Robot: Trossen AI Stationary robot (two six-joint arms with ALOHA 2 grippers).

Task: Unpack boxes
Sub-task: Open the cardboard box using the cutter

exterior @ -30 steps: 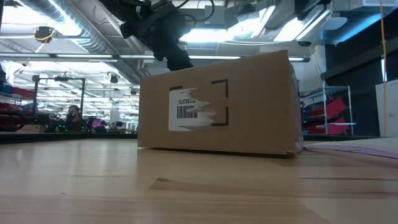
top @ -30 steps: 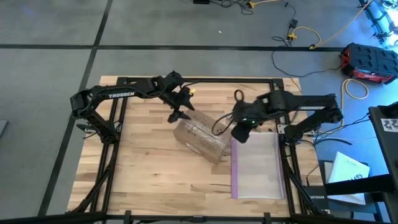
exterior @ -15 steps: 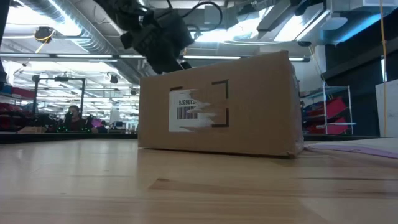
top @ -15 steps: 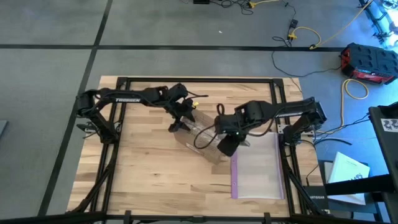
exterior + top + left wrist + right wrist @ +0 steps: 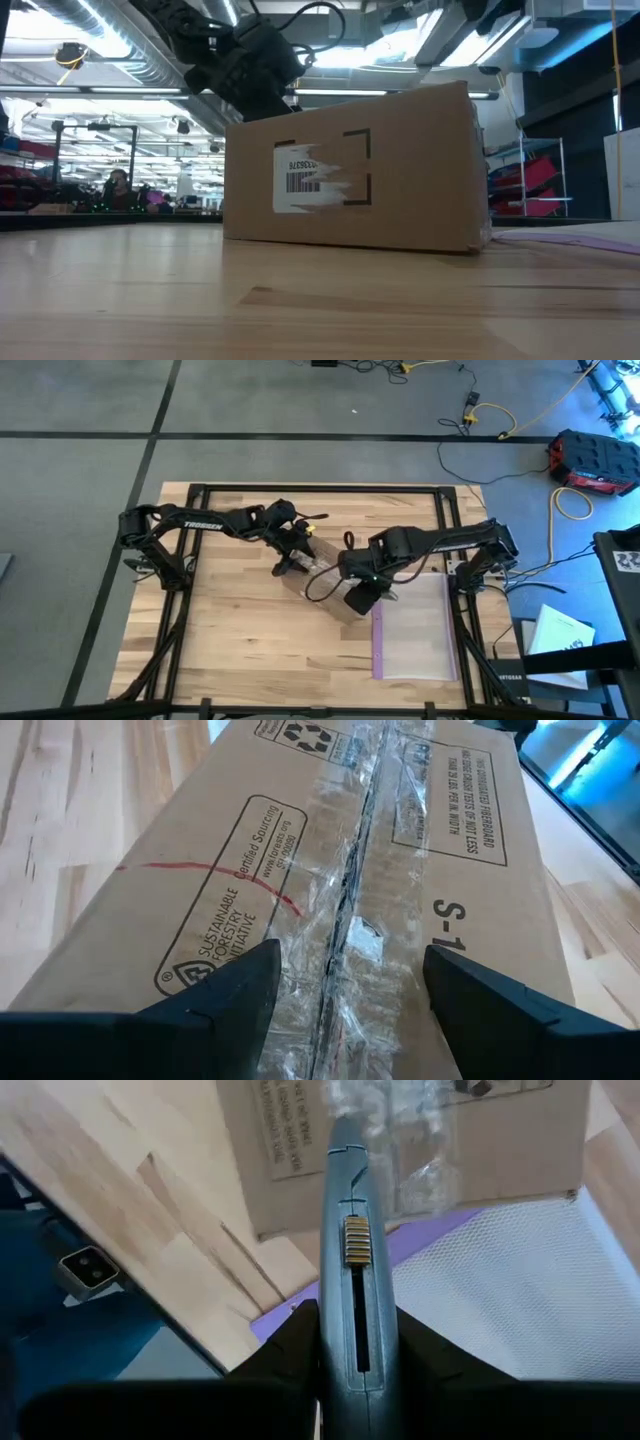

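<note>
A brown cardboard box (image 5: 322,588) lies on the wooden table, its taped top seam (image 5: 350,890) up and its pale barcode label (image 5: 305,180) toward the near side. My left gripper (image 5: 348,960) is open over the box's far left end (image 5: 290,563), one finger on each side of the seam. My right gripper (image 5: 360,598) hangs over the box's right end, pointing steeply down, shut on a grey knife-like tool (image 5: 355,1210). The tool's tip (image 5: 345,1125) is at the taped seam. My left gripper: I cannot tell whether its fingers touch the box top. My right gripper pinches the tool's handle (image 5: 358,1295) between its two fingers (image 5: 300,1338), which lie along it from above. The tool points down out of the gripper at the box; whether its tip touches the tape I cannot tell.
A clear plastic bag (image 5: 418,625) with a purple zip edge (image 5: 378,645) lies flat to the box's right, partly under its corner (image 5: 480,1250). Bare wood lies to the near left (image 5: 230,640). The table's black frame (image 5: 300,488) runs around the edge.
My left gripper has come down toward the box's far left end. My right gripper has moved toward the table's left and near edge, over the box, and tipped further down with the tool. The box has stayed in place.
</note>
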